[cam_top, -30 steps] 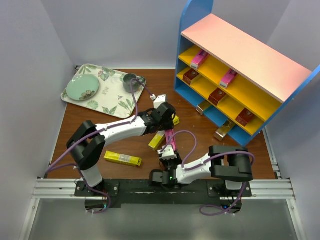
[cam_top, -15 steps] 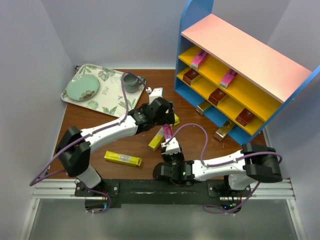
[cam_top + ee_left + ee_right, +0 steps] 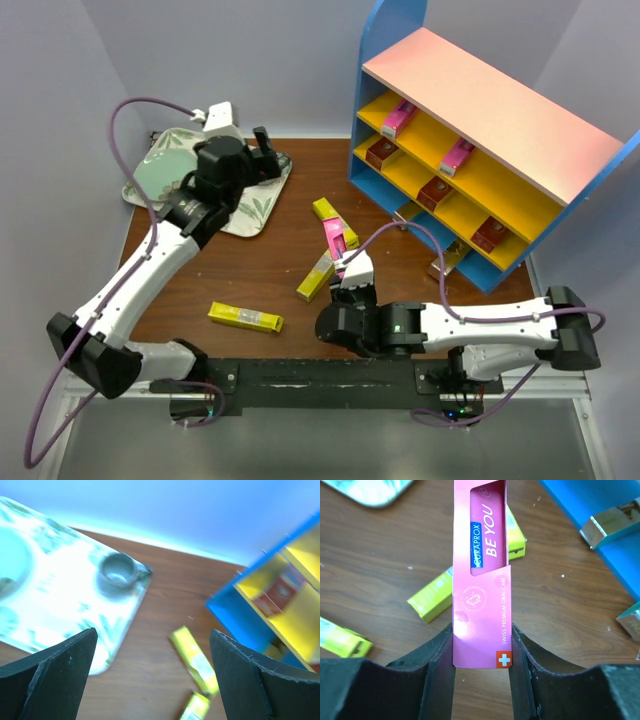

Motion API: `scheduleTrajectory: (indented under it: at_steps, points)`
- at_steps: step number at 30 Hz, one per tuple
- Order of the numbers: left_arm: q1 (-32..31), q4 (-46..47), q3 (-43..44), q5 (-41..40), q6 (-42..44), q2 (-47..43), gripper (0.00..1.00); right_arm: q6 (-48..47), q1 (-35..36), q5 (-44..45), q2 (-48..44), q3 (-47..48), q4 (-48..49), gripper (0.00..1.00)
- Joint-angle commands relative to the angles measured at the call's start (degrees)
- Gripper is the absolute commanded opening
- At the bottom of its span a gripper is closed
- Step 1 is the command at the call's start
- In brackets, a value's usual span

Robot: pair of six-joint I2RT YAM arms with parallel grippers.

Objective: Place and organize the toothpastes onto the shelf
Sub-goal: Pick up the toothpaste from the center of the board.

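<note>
Left claw released: now wide open, empty, swung far from shelf. Right claw alone clamps pink toothpaste carton; shelving likely next.

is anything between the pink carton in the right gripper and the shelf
Nothing visible blocks it. The bright pink cardboard carton, shut in the right gripper, faces open table toward the blue-sided shelf with yellow boards; only gold cartons lie flat at the shelf's foot. The left gripper is away over the floral tray.
</note>
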Motion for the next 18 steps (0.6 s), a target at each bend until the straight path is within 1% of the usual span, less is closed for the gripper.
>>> scheduleTrajectory:
  at_steps: [1,2,4,5,6,11,14,18]
  points:
    - [3.8,3.0,-2.7,-1.6,6.5,-3.6,1.0,-0.6,-1.7,0.8,-4.4,8.2,-9.3,0.04]
    - [4.2,4.4,-6.0,-2.6,6.7,-5.9,1.0,0.2,-2.3,1.3,-4.6,10.9,-13.1,0.04]
    - [4.9,8.5,-9.5,-2.9,7.0,-7.9,1.0,1.4,-3.5,1.1,-4.7,13.8,-16.8,0.05]
    - [6.0,9.1,-11.9,-2.4,7.0,-9.0,1.0,2.1,-5.0,0.9,-4.4,16.7,-20.6,0.05]
    - [6.5,9.4,-12.6,-2.2,7.0,-9.1,1.0,2.8,-5.7,1.1,-4.2,18.1,-22.5,0.05]
    - [7.5,8.8,-12.5,-1.0,6.9,-9.4,1.0,8.2,-9.4,3.6,-2.6,26.7,-34.9,0.06]
    - [7.7,9.3,-13.2,-0.8,7.0,-10.1,1.0,10.0,-11.4,3.3,-2.6,30.0,-39.8,0.06]
    - [7.8,9.5,-13.4,-0.3,7.1,-10.8,1.0,10.3,-14.4,3.1,-5.1,32.0,-42.5,0.06]
